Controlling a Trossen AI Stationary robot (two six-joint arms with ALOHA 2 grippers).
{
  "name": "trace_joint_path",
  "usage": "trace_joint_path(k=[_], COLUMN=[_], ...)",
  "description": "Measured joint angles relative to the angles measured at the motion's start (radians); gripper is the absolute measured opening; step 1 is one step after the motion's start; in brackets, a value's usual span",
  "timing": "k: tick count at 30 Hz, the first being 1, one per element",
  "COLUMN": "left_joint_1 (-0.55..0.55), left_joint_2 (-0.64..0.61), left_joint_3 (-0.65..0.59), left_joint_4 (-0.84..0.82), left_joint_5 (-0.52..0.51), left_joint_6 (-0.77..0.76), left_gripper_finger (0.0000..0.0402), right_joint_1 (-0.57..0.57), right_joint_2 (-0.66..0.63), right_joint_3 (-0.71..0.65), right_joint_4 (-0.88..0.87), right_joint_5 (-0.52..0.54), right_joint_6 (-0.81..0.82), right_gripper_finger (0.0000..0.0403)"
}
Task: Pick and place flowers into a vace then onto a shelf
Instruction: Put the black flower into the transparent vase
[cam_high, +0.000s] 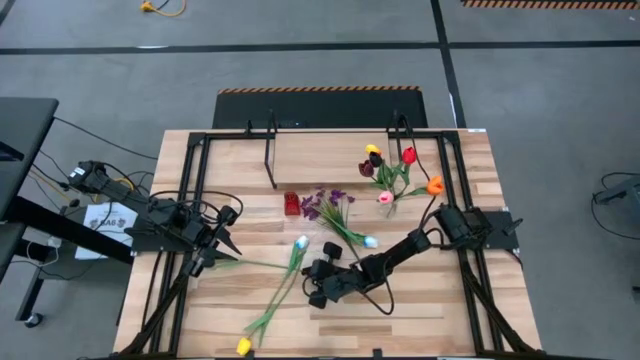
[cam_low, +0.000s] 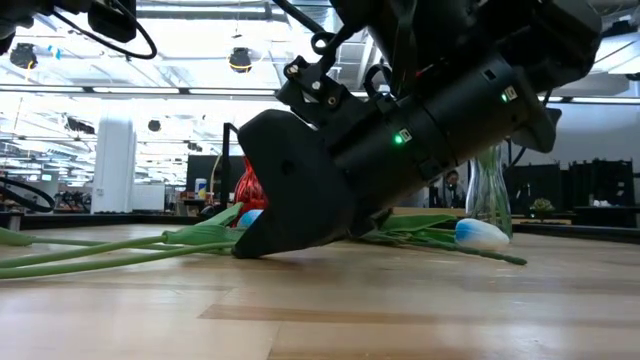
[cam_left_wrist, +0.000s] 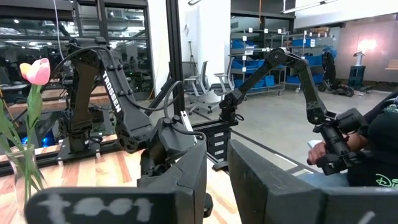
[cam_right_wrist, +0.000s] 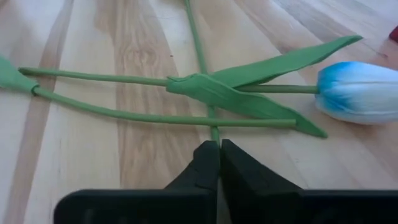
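My right gripper (cam_right_wrist: 219, 149) is low over the table's middle (cam_high: 315, 283), slanting down, shut on a thin green flower stem (cam_right_wrist: 213, 132). Which bloom that stem belongs to, I cannot tell. Beside it lies a blue-white tulip (cam_right_wrist: 357, 93), whose leafy stem (cam_right_wrist: 236, 93) rests flat on the planks. A glass vase (cam_high: 388, 207) at the far right holds several tulips upright. A purple sprig (cam_high: 325, 205) lies next to it. The shelf (cam_high: 330, 160) stands at the far edge. My left gripper (cam_left_wrist: 216, 174) waits raised at the table's left (cam_high: 226, 245), with a narrow gap between its fingers and nothing in it. My right gripper pinches the thin stem (cam_right_wrist: 214, 138) between its two fingertips. It comes slanting down from the table's right side, and the fingers run roughly along the stem. The stem lies flat on the wood and stretches away from the fingertips.
A second blue-white tulip (cam_high: 370, 241) lies near the vase, and a yellow tulip (cam_high: 243, 346) lies at the near edge. A small red object (cam_high: 291, 203) sits before the shelf. Loose stems (cam_right_wrist: 155, 115) cross the boards in front of my right gripper. A black frame (cam_high: 190, 200) rims the table.
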Motion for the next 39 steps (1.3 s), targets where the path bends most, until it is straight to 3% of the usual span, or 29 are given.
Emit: trace_joint_path(k=[9, 15, 26, 34, 39], left_joint_1=[0.000, 0.000, 0.000, 0.000, 0.000], left_joint_2=[0.000, 0.000, 0.000, 0.000, 0.000], left_joint_3=[0.000, 0.000, 0.000, 0.000, 0.000], left_joint_4=[0.000, -0.001, -0.002, -0.002, -0.002], left_joint_5=[0.000, 0.000, -0.001, -0.002, -0.002], left_joint_6=[0.000, 0.000, 0.000, 0.000, 0.000], left_gripper_finger=[0.0056, 0.0056, 0.0056, 0.0056, 0.0056], right_joint_1=[-0.006, 0.027, 0.119, 0.167, 0.191], right_joint_2=[-0.036, -0.130, -0.258, -0.301, -0.317], right_joint_3=[-0.002, -0.009, -0.007, -0.005, -0.004], right_joint_4=[-0.037, -0.205, -0.561, -0.588, -0.574], right_joint_5=[-0.054, -0.052, 0.188, 0.375, 0.427], right_joint_6=[0.054, 0.057, 0.286, 0.315, 0.287], right_gripper_finger=[0.0002, 0.0001, 0.0000, 0.0000, 0.0000])
